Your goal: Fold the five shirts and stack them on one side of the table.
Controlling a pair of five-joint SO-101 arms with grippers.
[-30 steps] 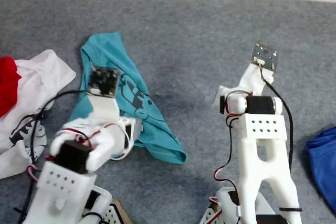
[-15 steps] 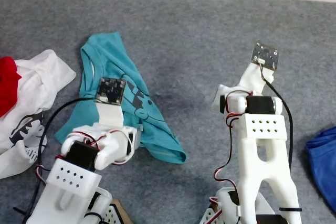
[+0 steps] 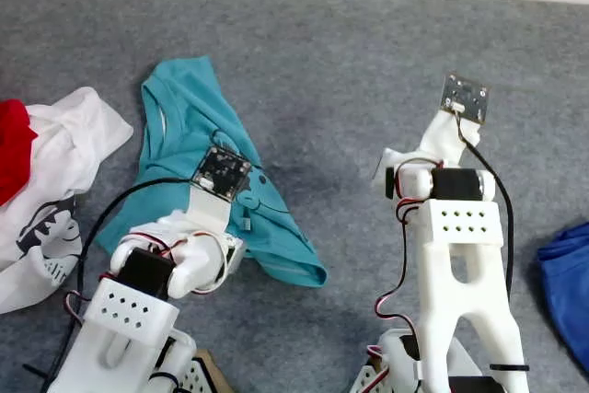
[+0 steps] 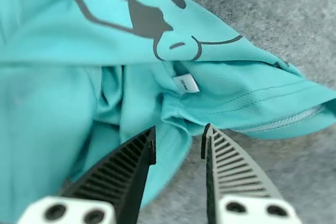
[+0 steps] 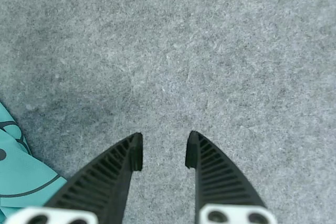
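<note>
Altogether four shirts, teal (image 3: 184, 126), white (image 3: 64, 144), red (image 3: 11, 149), blue (image 3: 566, 283), plus left claw (image 4: 178, 142), right claw (image 5: 163, 150).

Garments, four:
- one teal shirt (image 3: 179, 108) with a dark cartoon print
- one white shirt (image 3: 69, 140) with a black print, just beside the teal shirt
- one red garment (image 3: 11, 149), touching the white shirt on the side away from the teal shirt
- one blue garment (image 3: 566, 283), well apart from the teal shirt

White sewn-in label (image 4: 186, 83) on the teal shirt: one.

Robot arms, two: left arm (image 3: 138, 292) over the teal shirt, right arm (image 3: 460, 227) apart from it.

Grippers, two: left gripper (image 4: 178, 140), right gripper (image 5: 163, 150).

Grey table (image 3: 350, 62): one.
</note>
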